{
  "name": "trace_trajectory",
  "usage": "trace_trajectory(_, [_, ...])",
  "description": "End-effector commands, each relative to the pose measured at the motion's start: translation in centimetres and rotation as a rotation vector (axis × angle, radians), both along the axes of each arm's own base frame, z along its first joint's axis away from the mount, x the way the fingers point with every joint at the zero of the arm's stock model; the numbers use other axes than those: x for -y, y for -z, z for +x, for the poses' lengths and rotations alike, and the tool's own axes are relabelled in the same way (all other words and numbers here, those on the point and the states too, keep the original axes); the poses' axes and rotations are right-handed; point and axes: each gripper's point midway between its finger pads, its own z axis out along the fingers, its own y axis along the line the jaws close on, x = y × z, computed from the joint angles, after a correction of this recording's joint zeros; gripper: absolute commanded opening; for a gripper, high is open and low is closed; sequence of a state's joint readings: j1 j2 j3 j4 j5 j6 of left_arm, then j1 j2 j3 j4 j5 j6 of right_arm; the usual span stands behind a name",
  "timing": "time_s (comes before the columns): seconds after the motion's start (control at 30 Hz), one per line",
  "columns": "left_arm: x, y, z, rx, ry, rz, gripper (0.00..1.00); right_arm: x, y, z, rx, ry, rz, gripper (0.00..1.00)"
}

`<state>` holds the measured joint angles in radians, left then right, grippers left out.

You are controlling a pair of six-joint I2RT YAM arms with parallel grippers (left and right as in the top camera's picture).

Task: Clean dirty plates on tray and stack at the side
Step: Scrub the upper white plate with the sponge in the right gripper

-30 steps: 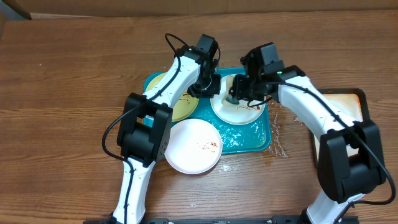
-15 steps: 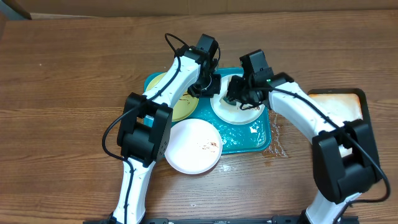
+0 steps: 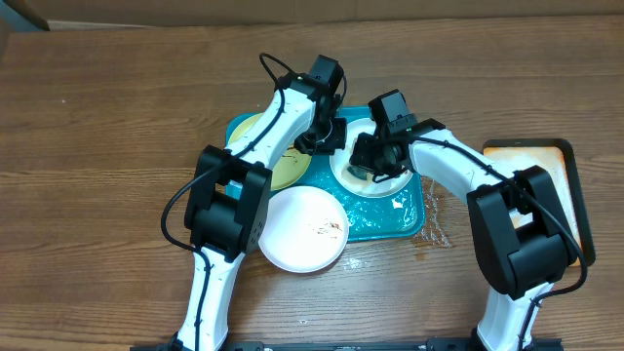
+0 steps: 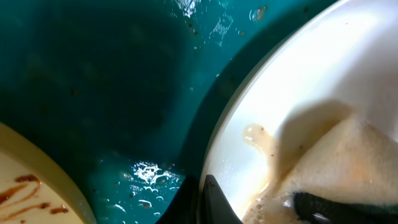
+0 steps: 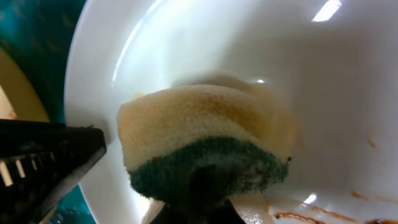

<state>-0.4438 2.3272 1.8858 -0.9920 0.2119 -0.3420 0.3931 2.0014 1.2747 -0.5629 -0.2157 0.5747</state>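
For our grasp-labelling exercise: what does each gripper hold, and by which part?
The right gripper holds the sponge by its green scouring side. The left gripper appears to pinch the rim of the white plate on the tray.

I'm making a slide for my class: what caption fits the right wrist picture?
Right gripper presses a sponge onto a white plate; brown smears show at the lower right.
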Motion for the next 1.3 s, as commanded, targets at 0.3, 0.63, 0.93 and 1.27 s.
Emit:
trace_trajectory(0.3, [-0.4,-0.2,0.6,0.018,-0.026,0.028,0.04,11.3,1.7,-1.3,-0.064,0.025,-0.491,0.04])
trace_trajectory(0.63, [-0.7,-0.1,0.1,-0.001,-0.025,0.041,0.04,12.8,-0.4,1.1,0.018,0.128,-0.589,0.04])
trace_trajectory(0.93, [-0.8,-0.1,-0.1,-0.006,-0.022,0.042,0.04,3.9,-3.8,5.0,0.122,0.102,-0.213,0.04])
trace_trajectory(1.27, [-0.8,-0.1,-0.1,-0.007,-0.023,0.044,0.04,0.0,-3.5,2.6,-0.006,0.087,-0.001,0.04])
